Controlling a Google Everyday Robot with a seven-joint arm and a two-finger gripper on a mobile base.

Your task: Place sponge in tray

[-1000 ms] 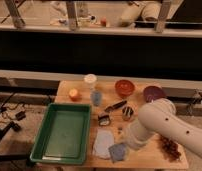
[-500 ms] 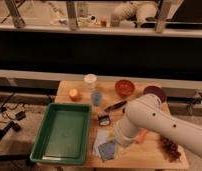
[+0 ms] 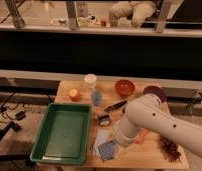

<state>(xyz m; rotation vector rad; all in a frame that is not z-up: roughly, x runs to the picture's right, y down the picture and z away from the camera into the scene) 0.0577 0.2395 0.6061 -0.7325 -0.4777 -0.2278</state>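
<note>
The green tray [image 3: 49,131] fills the left part of the wooden table, and nothing lies in it. The small blue-grey sponge [image 3: 108,150] shows against a pale cloth [image 3: 100,138] just right of the tray's near corner. My white arm [image 3: 154,122] reaches in from the right. Its gripper [image 3: 117,143] comes down right at the sponge's upper right. The arm's bulk mostly hides the gripper. Whether it touches or holds the sponge I cannot tell.
Behind the tray stand an orange fruit [image 3: 74,94], a white cup [image 3: 90,80] and a blue cup [image 3: 96,97]. A red bowl [image 3: 125,87] and a dark bowl [image 3: 155,92] sit at the back right. A black utensil [image 3: 115,106] and a brown bunch [image 3: 170,148] also lie here.
My arm has moved a little left above the table. The sponge has moved with it.
</note>
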